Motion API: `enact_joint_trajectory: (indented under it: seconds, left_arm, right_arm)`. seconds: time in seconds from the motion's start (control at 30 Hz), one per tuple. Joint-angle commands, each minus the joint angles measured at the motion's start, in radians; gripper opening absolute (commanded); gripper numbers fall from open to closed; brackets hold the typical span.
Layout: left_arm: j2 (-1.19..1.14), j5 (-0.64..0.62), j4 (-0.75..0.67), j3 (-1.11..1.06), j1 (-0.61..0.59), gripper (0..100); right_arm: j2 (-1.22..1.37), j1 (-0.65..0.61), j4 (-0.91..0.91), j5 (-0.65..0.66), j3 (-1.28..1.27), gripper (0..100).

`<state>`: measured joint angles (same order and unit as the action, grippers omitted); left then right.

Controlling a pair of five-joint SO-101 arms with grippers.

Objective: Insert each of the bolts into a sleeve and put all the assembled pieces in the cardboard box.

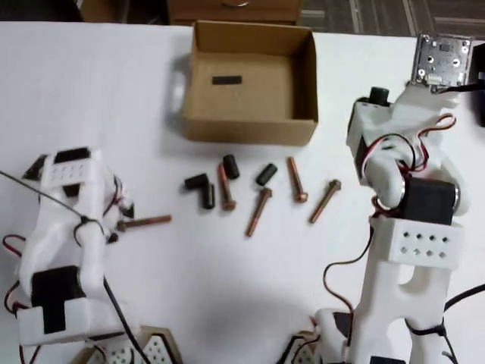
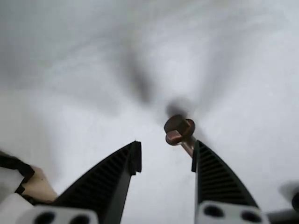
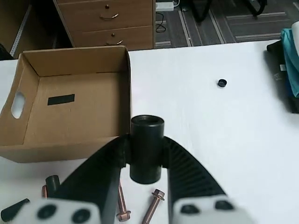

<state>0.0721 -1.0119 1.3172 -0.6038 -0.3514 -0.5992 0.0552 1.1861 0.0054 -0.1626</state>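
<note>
left hand (image 2: 166, 150) spread, bolt (image 2: 179, 130) apparently against one finger | right hand (image 3: 145, 143) clenched on black sleeve (image 3: 146, 156)

A white table (image 1: 227, 288) spans the scene from near edge to far. Beyond its far edge stands a wooden drawer unit (image 3: 107, 21) with metal handles on dark carpet (image 3: 224, 23), and a white power strip (image 3: 164, 6) lies beside the unit. A small black cap (image 3: 222, 83) lies alone on the tabletop. A teal cloth (image 3: 289, 56) rests at the table's edge.
</note>
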Motion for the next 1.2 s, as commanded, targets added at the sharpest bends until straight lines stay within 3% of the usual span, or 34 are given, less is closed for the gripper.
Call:
enact_joint_trajectory:
  seconds: [0.0,0.37,0.73,0.87,0.93,1.07,1.17]
  left_arm:
    - [0.031,0.017,-0.063,-0.028,0.006,20]
    - [-0.152,0.015,-0.081,0.082,0.155,20]
    - [-0.39,0.008,-0.16,0.119,0.155,20]
    - [-0.42,-0.009,-0.103,0.203,0.157,20]
    - [-0.451,-0.009,-0.086,0.217,0.157,17]
    - [-0.5,-0.008,-0.038,0.265,0.157,1]
    - [-0.529,-0.008,-0.005,0.297,0.158,5]
  right_arm:
    - [0.004,0.002,-0.016,0.0,0.044,1.9]
    - [0.005,0.002,0.016,0.003,0.041,1.9]
    - [0.005,0.008,0.013,0.006,0.046,1.9]
    - [0.005,0.004,0.013,0.006,0.048,1.9]
    - [0.004,0.002,0.012,0.006,0.054,1.9]
    - [0.004,0.004,0.015,0.006,0.081,1.9]
    - [0.004,0.002,0.015,0.006,0.081,1.9]
